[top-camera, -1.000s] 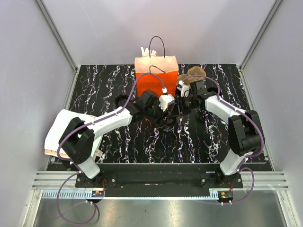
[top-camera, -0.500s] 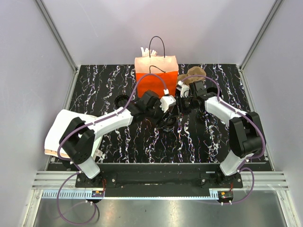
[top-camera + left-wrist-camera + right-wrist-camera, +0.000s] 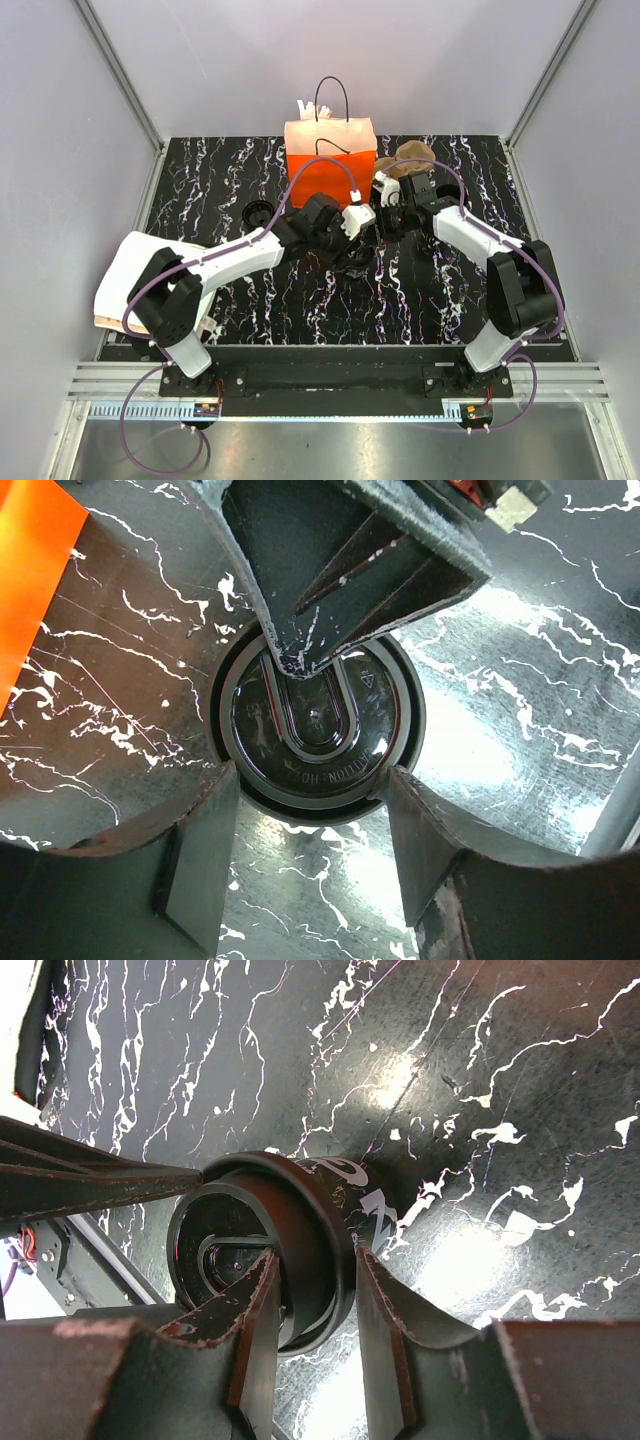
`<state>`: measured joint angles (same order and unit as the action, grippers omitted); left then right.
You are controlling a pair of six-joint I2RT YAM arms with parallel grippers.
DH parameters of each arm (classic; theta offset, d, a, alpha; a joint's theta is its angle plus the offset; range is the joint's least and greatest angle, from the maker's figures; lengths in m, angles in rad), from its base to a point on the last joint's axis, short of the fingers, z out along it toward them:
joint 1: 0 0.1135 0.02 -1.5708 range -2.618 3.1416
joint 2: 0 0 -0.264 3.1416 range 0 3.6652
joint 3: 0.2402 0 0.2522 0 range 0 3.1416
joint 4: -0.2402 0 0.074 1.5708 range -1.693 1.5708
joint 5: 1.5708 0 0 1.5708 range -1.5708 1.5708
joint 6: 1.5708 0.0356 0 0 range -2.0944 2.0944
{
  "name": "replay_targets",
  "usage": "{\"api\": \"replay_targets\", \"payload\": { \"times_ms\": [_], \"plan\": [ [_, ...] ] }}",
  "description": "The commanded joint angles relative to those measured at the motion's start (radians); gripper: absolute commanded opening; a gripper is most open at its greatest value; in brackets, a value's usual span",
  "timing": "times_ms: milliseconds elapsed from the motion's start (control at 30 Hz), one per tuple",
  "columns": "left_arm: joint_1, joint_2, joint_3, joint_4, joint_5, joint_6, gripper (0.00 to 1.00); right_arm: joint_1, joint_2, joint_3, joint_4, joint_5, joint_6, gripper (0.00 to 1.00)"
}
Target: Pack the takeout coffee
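Jaws of the left gripper (image 3: 310,780) stand apart, straddling the takeout coffee (image 3: 318,720), a small round black lidded cup upright on the black marbled table (image 3: 480,1080). Right gripper (image 3: 315,1260) pinches its rim. Orange paper bag (image 3: 330,150) stands just beyond.

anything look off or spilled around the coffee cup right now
No spill, and the lid is seated on the takeout coffee. The only oddity is both arms crowding it at once: the right gripper pinches the lid's rim while the left gripper flanks the cup.
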<state>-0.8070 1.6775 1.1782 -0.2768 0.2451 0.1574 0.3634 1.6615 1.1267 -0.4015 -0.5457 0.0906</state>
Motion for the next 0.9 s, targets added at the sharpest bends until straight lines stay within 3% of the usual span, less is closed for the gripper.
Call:
{"api": "replay_targets", "payload": {
  "times_ms": [0,300,733,867],
  "plan": [
    [-0.04,0.122,-0.08,-0.122,-0.055,0.074,0.52,0.04,0.015,-0.028,-0.026,0.078,-0.049,0.38],
    [-0.029,0.14,-0.097,-0.113,0.022,0.082,0.37,0.043,0.015,-0.024,-0.03,0.079,-0.052,0.38],
    [0.045,0.159,-0.111,-0.101,0.266,0.083,0.01,0.051,0.021,-0.022,-0.031,0.079,-0.054,0.38],
    [0.051,0.171,-0.123,-0.09,0.298,0.082,0.0,0.051,0.024,-0.021,-0.031,0.082,-0.055,0.38]
  ]
}}
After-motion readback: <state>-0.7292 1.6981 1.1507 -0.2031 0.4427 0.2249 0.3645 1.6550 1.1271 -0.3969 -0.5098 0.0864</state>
